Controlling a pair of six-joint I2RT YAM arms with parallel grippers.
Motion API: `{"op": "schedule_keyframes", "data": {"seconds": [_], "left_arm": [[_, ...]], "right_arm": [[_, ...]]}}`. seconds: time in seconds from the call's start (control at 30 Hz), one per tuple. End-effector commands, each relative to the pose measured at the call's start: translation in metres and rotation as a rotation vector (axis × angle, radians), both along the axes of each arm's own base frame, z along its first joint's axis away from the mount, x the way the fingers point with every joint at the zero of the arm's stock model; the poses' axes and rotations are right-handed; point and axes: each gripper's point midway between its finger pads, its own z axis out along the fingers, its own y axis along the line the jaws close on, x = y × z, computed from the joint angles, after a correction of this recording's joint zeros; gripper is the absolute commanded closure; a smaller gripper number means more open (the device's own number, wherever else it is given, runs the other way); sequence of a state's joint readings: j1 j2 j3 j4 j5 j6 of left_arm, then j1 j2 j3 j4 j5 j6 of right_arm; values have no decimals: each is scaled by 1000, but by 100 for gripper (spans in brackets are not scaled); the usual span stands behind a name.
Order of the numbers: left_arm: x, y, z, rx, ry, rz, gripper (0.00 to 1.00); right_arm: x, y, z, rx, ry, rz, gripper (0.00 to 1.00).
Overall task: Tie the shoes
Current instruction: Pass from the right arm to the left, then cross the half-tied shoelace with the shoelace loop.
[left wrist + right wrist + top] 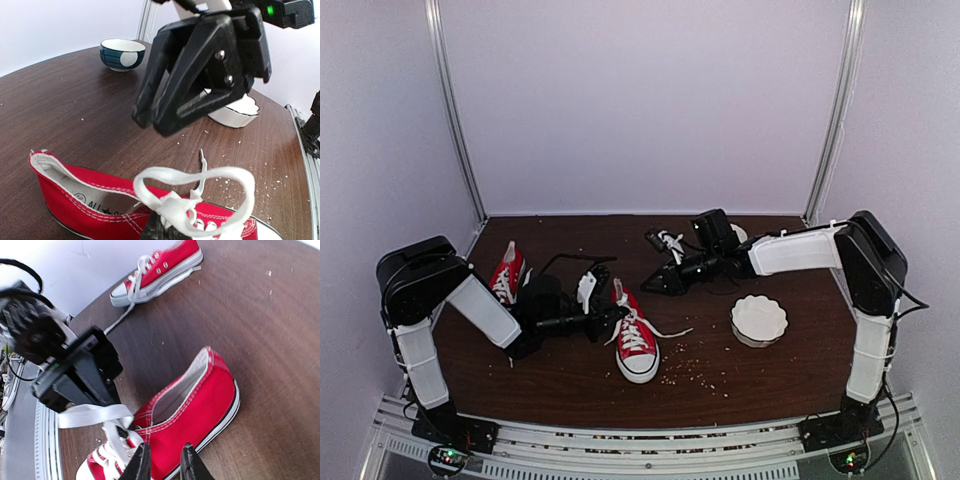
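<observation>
Gripping now: the left hand (616, 313) is clamped on the white laces (175, 210) at the throat of the red sneaker (636, 350), and a loop stands up above its fingers.
Free hand: the right hand (162, 464) hangs just above the same sneaker, fingers narrowly apart with nothing between them.
Landmark: the white scalloped bowl (758, 320) on the worktop (560, 380).
Sneaker's place: left of the bowl, sole down, between the bowl and the left arm.
Long axis: runs far to near. The white toe cap points toward the arm bases and the heel opening faces away from them.
Key relation: the loop lies below the right hand, on its side away from the bowl, hard against the left hand.
Nearer arm: both are at the sneaker. Only the right is free, so the next pull on the loop looks to be its job.
Second shoe (507, 272): much farther left of the bowl, beyond the left arm, with its lace trailing loose.
</observation>
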State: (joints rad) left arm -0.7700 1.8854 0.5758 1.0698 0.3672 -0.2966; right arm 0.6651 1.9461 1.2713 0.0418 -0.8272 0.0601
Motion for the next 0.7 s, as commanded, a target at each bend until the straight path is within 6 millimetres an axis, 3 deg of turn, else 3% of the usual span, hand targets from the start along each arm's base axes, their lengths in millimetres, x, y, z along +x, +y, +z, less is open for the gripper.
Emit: {"op": "schedule_keyframes", "data": {"seconds": [0.0,0.2,0.43,0.67], "left_arm": [[-2,0,6,-20,-51,-21,100],[-2,0,8,-19,-59,-21,100],[-2,-1,8,-20,-57,-23,100],[-2,0,7,-16,-56,-20,100]], "right_arm": [[-10,18,-3,12,14,70,81],[-17,21,-20,-17,44,122,84],[-25,29,-32,-59,59,169,79],[-31,29,-35,-68,70,199,79]]}}
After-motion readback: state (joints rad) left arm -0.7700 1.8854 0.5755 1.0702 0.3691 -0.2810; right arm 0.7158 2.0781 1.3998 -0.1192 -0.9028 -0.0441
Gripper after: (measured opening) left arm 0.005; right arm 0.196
